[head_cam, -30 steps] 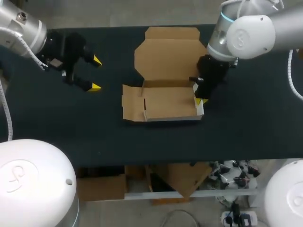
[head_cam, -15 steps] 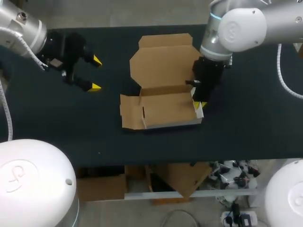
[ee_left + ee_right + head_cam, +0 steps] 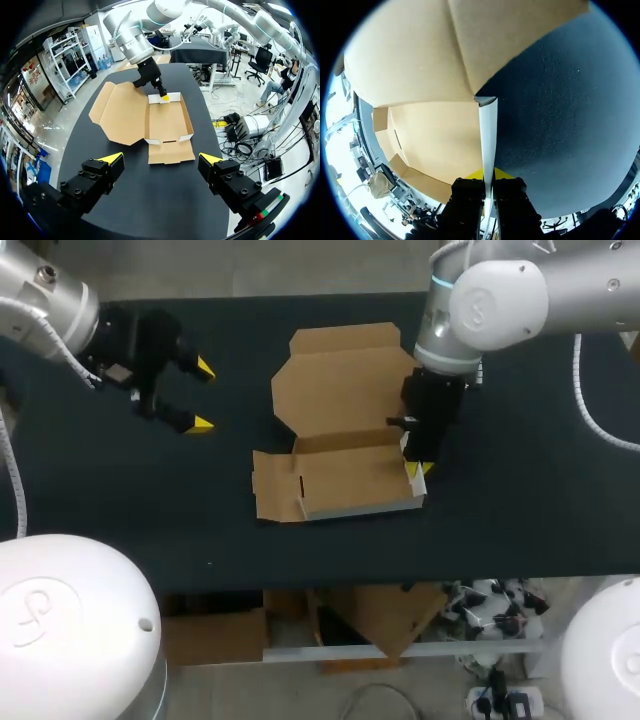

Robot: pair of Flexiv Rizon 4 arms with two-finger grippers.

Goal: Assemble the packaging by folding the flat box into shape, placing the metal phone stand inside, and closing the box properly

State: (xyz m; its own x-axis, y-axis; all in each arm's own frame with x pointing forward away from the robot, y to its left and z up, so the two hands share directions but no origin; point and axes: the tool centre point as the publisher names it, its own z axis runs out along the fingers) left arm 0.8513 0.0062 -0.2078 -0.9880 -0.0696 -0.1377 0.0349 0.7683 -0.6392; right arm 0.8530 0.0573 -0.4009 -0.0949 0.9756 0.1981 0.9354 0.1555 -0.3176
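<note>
Cardboard has slid a little toward my left arm's side in the last moment. My right gripper [image 3: 418, 469] is pinching the short side wall [image 3: 488, 131] of the box [image 3: 350, 480], with one finger inside and one outside. As my right arm came over, it pulled the whole box along with it. The box also turned a bit, so its big lid [image 3: 340, 380] now points slightly more to the left. The lid lies open and flat on the dark table [image 3: 520, 510], behind the tray part. The front wall and the pinched side wall stand up, but the flap [image 3: 272, 485] at the other end lies flat. My left gripper [image 3: 204, 395] has not moved. It hangs over the table well apart from the box, with its two yellow tips spread wide and nothing between them. I think the box now sits closer to where my left arm could reach that flat flap and help. I cannot see the metal phone stand anywhere, and the tray is empty, so the box is far from closed.
</note>
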